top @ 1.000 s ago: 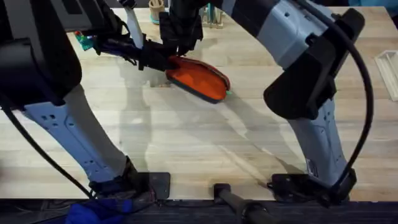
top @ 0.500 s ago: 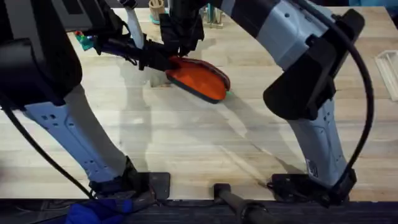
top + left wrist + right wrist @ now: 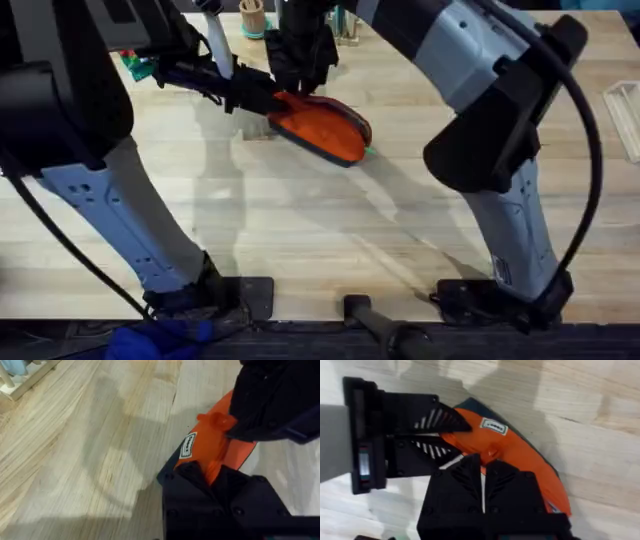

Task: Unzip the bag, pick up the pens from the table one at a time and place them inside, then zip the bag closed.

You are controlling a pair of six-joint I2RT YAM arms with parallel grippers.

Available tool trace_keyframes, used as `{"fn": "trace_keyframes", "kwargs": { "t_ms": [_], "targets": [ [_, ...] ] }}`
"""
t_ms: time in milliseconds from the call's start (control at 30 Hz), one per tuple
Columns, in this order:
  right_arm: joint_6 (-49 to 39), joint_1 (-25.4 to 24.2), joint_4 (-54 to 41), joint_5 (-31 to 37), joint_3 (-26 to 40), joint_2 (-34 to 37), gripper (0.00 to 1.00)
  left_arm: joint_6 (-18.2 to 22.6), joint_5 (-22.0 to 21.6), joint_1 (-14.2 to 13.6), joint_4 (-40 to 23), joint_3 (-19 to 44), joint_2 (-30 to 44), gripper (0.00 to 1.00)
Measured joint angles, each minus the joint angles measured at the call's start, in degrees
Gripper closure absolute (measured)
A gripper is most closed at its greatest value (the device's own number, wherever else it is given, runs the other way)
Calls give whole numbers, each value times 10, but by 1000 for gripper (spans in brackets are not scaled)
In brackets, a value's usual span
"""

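While the bag (image 3: 322, 127) is held up above the table (image 3: 300, 220) toward the far side, a little left of centre, both arms work at its left end. The left gripper (image 3: 207, 472) is closed on the end of the bag, pinning the fabric between its fingers. The right gripper (image 3: 482, 467) sits over the top seam with its fingers drawn nearly together at the red zipper pull (image 3: 216, 420); it seems to pinch the pull, though contact is hard to confirm. Judging from this, the task is at a zipping stage. No pen lies on the bare wood, so this is probably the closing pass, but the bag's contents are hidden.
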Motion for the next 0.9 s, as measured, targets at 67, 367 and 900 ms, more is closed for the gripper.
{"fn": "trace_keyframes", "kwargs": {
  "t_ms": [67,367,900],
  "targets": [
    [0,-4,-7,-1,0,0,969,0,1,0,0,0,0,961],
    [-5,-15,-22,-3,1,0,968,0,2,-2,-1,0,0,961],
    [-5,-19,-62,16,1,0,967,0,2,-2,-2,0,0,961]
  ]
}}
